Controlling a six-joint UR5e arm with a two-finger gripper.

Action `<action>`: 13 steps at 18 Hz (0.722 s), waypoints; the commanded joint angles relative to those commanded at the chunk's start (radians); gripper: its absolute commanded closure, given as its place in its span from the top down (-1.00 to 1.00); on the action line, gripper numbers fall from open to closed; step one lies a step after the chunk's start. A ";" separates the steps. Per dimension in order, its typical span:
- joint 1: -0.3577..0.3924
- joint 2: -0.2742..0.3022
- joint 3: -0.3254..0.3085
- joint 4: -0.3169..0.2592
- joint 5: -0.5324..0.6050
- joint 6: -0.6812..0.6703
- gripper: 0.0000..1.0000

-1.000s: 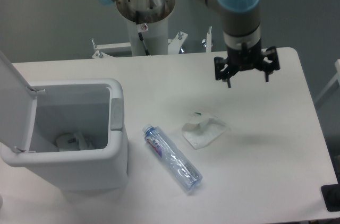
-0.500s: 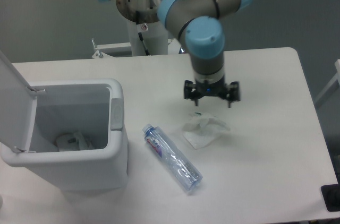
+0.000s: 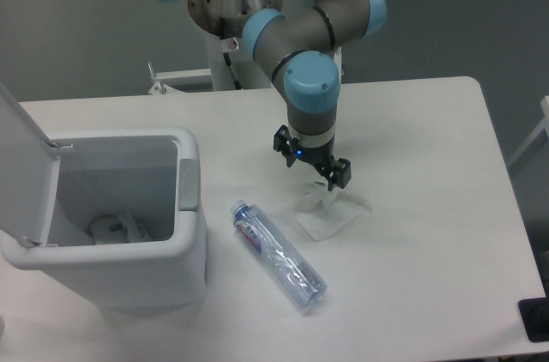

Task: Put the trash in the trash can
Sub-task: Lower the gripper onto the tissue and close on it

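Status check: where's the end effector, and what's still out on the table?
End effector open, low over the wrapper, not gripping. Bottle lying on the table beside the bin. Bin lid up, nothing blocking the path.

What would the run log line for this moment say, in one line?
phase: reaching for trash | gripper: open, just above wrapper | bottle: lying on table | trash can: lid open
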 joint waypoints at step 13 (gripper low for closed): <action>0.011 -0.049 -0.012 0.034 0.009 -0.048 -1.00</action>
